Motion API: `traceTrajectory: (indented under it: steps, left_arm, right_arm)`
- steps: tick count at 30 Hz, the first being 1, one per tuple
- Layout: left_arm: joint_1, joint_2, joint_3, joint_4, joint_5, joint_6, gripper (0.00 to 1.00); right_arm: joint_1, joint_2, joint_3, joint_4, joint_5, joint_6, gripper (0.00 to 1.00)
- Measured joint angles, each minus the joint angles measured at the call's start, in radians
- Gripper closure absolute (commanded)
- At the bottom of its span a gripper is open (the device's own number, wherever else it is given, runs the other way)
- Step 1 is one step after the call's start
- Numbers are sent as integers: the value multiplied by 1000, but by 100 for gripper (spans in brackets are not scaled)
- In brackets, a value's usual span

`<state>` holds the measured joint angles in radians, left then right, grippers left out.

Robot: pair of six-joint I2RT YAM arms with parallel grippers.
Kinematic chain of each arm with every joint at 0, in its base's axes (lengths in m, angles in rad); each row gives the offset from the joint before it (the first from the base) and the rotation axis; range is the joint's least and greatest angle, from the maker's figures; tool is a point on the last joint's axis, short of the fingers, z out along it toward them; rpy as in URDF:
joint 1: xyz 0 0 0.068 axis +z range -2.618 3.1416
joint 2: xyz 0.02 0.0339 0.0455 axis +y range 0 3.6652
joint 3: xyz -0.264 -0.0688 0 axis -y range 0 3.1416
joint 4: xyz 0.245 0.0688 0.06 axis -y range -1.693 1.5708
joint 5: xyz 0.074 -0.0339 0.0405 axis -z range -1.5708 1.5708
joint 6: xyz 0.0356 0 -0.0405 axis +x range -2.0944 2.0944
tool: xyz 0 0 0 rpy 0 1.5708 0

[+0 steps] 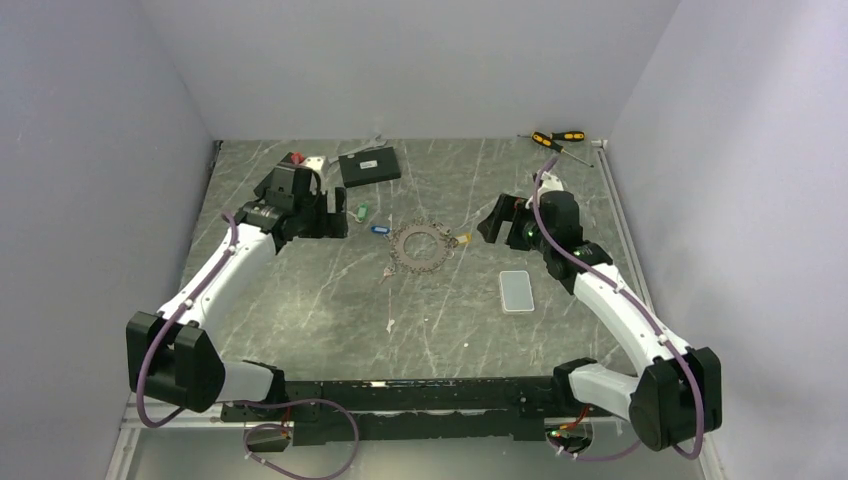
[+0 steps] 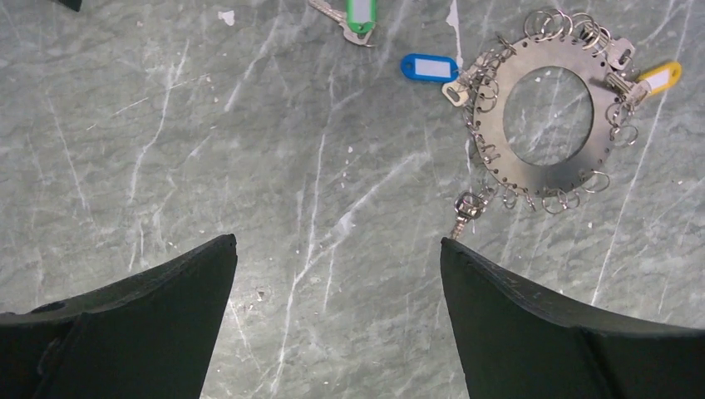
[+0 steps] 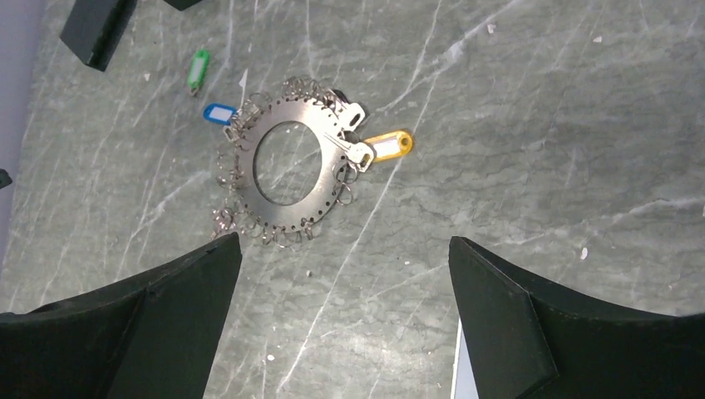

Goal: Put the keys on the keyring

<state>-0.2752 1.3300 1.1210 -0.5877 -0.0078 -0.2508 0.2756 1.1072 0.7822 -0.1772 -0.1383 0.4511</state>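
Overhead and wrist views of the counter [image 1: 300, 300], located with respect to the keyring [image 1: 399, 247].

- **Keyring.** It lies flat near the middle of the counter. It is a dark grey disc with a round central hole and a rim fringed with small wire loops.
- **Keys.**
  - The yellow-tagged key [image 3: 387, 145] lies against the keyring's rim on the side facing the right arm, its blade across the disc.
  - The blue-tagged key [image 2: 429, 67] lies on the opposite side, its metal end touching the rim loops. Whether either key is threaded on cannot be told.
  - The green-tagged key [image 2: 359, 15] lies apart from the keyring, beyond the blue one and towards the far wall.
  - A small untagged metal piece [image 2: 465, 208] sits at the keyring's near edge.
- **Left hand** [image 2: 337, 241]. It is spread wide and holds nothing. It hovers over bare counter to the left of the keyring, with the keyring just outside one fingertip in the wrist view.
- **Right hand** [image 3: 345, 238]. It is likewise spread wide and empty, to the right of the keyring. In the wrist view the keyring lies ahead of the fingertips, clear of both.
- **Other objects.** A phone [image 1: 516, 291] lies nearer than the keyring on its right. A black box [image 1: 369, 166] lies beyond it, towards the far wall.
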Motion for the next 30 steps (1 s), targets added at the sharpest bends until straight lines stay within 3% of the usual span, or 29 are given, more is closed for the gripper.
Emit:
traceTrajectory:
  steps: [12, 17, 23, 25, 27, 30]
  left_arm:
    - [-92, -67, -60, 97, -40, 14, 8]
    - [-163, -156, -145, 166, -51, 47, 1]
    - [-178, -204, -151, 227, -118, 45, 0]
    - [-178, -176, -132, 212, -161, 17, 2]
    - [-176, -108, -67, 161, -175, -12, 10]
    - [-182, 25, 42, 111, -166, -63, 12]
  right_arm:
    - [31, 36, 59, -116, 34, -44, 0]
    - [57, 39, 100, -164, 72, -76, 0]
    - [107, 46, 133, -213, 157, -82, 0]
    - [115, 44, 132, -225, 164, -82, 0]
    - [116, 33, 123, -227, 167, -81, 0]
    - [116, 1, 101, -232, 167, -80, 0]
